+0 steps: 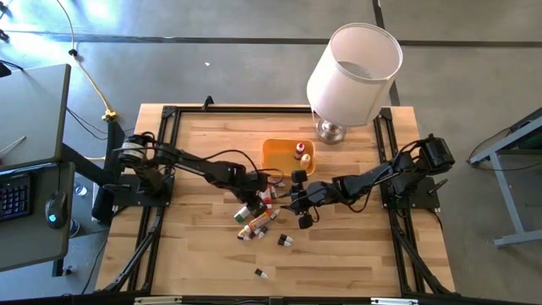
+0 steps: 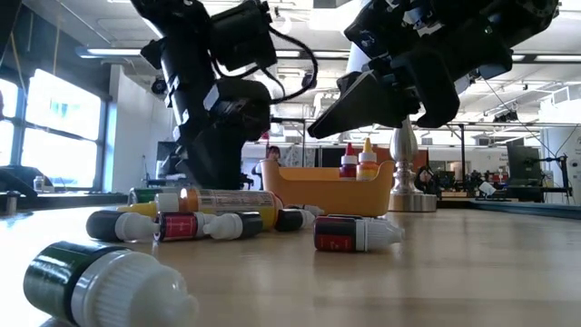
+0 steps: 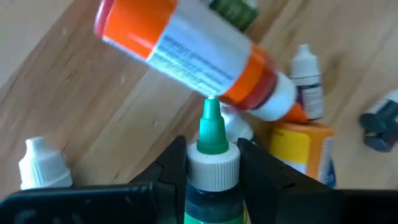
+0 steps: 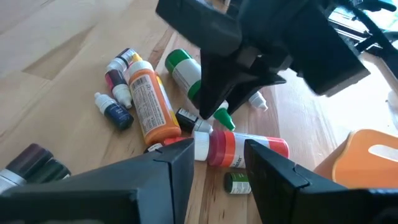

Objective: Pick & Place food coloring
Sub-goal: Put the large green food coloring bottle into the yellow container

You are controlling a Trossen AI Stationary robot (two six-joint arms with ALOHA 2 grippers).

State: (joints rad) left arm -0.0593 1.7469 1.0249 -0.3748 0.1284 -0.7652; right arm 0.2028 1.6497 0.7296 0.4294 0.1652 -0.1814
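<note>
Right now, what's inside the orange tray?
Two little bottles stand in the tray: a red one and a yellow one. The tray's wall hides their lower halves in the low view, but the floor around them can be seen from above.

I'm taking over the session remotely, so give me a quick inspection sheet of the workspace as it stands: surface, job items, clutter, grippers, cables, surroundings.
Surface: wooden table inside a black frame.
Job's things: food coloring bottles lie clustered mid-table; two stand in the orange tray; one stray bottle lies near the front edge.
Clutter: white lamp at the table's back edge, beside the tray.
Grippers: left gripper has its fingers on either side of a green-tipped bottle at the pile; right gripper is open over a red-banded bottle.
Cables: yellow cord on the floor; arm cables run above the pile.
Surroundings: desk with keyboard and mouse to the left.
</note>
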